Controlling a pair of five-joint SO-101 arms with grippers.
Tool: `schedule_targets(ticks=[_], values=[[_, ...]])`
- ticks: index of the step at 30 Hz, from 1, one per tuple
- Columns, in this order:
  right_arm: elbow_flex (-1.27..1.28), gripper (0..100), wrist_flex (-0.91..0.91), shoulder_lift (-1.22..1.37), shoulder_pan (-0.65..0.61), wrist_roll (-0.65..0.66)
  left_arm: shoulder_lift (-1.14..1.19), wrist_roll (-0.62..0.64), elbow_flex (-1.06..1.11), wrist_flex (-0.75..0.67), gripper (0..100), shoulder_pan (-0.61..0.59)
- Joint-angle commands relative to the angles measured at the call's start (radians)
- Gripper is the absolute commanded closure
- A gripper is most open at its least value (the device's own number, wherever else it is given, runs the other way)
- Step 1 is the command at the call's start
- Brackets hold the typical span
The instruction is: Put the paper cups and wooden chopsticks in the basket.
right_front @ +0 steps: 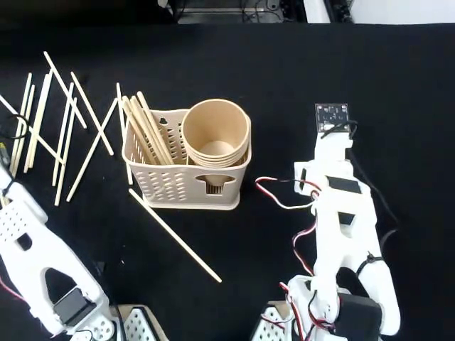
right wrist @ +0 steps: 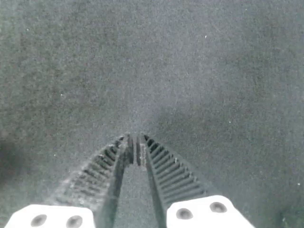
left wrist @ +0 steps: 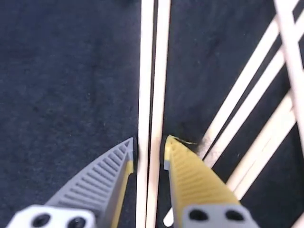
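A cream basket (right_front: 178, 186) stands mid-table. Inside it are stacked paper cups (right_front: 217, 131) and several wooden chopsticks (right_front: 147, 129). More chopsticks (right_front: 65, 131) lie scattered on the black cloth to its left, and one long chopstick (right_front: 175, 235) lies in front of it. My left gripper (left wrist: 149, 142) is low over the cloth at the table's left edge, its fingers slightly open on either side of a pair of parallel chopsticks (left wrist: 152, 71). My right gripper (right wrist: 137, 142) is shut and empty over bare cloth; its arm (right_front: 334, 177) stands right of the basket.
Other loose chopsticks (left wrist: 256, 95) cross the cloth right beside the left gripper. Red and white wires (right_front: 281, 195) hang off the right arm toward the basket. The table's back edge (right_front: 234, 23) runs along the top, with cables behind it.
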Motion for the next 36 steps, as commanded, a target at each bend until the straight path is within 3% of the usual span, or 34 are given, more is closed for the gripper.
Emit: schedule_targets(ticks=[1, 5, 13, 19, 25, 31, 36], values=[[-0.005, 96.3, -0.017, -0.027, -0.017, 0.011, 0.054, 0.000, 0.004, -0.003, 88, -0.005], [-0.005, 96.3, -0.017, -0.027, -0.017, 0.011, 0.072, 0.000, 0.002, -0.012, 97, -0.002], [-0.005, 96.3, -0.017, -0.025, -0.017, 0.011, 0.049, 0.072, 0.001, -0.020, 97, 0.005], [-0.005, 96.3, -0.017, -0.025, -0.017, 0.011, -0.129, 0.080, 0.005, 0.095, 97, 0.053], [-0.005, 96.3, -0.017, -0.025, -0.017, 0.011, -0.313, 0.112, 0.019, 0.095, 97, 0.053], [-0.005, 96.3, -0.017, -0.027, -0.015, 0.011, -0.463, 0.112, 0.157, 0.092, 97, 0.024], [-0.005, 96.3, -0.017, -0.027, -0.017, 0.011, -0.446, 0.089, 0.314, 0.020, 94, -0.042]])
